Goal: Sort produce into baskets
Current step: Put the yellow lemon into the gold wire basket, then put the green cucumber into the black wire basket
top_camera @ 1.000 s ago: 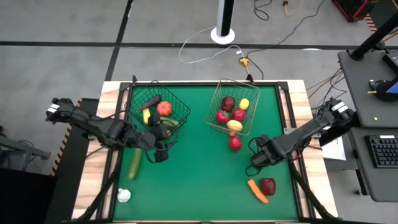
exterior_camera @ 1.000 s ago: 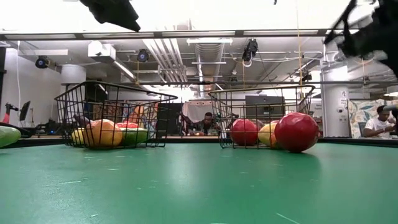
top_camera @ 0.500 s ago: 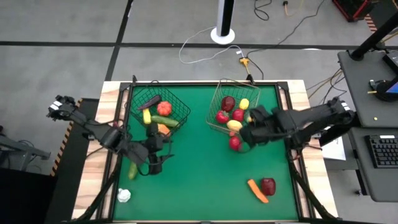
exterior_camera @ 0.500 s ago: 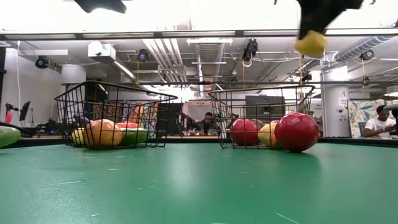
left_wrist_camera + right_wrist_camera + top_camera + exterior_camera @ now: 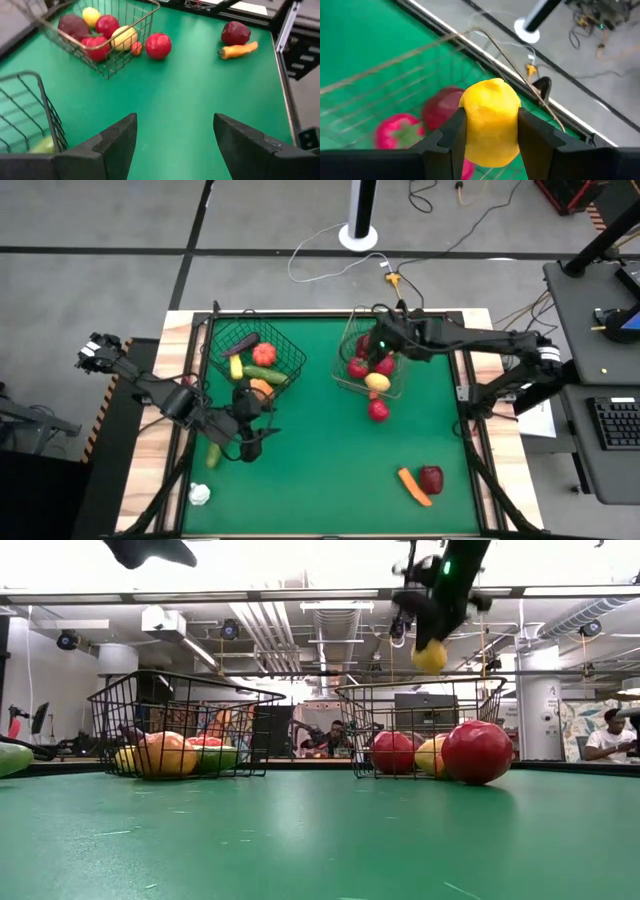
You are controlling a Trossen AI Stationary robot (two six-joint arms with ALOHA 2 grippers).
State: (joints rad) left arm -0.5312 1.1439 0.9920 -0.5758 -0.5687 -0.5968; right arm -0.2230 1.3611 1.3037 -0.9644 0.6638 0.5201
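Right pincer (image 5: 492, 132) pinching yellow lemon (image 5: 491, 120) above pale basket (image 5: 352, 372) at one o'clock, positioned for release among fruit. Left pincer (image 5: 175, 142) spread, empty, hovering at eight o'clock beside dark basket (image 5: 290, 352).

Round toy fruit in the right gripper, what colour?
Yellow fruit, clearest in the right wrist view.

Overhead, table-level, two wrist views

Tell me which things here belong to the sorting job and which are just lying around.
Job: dark basket, pale basket, yellow fruit held by the right gripper, red fruit, carrot, dark red fruit, left gripper open.
Lying about: white cable, keyboard.
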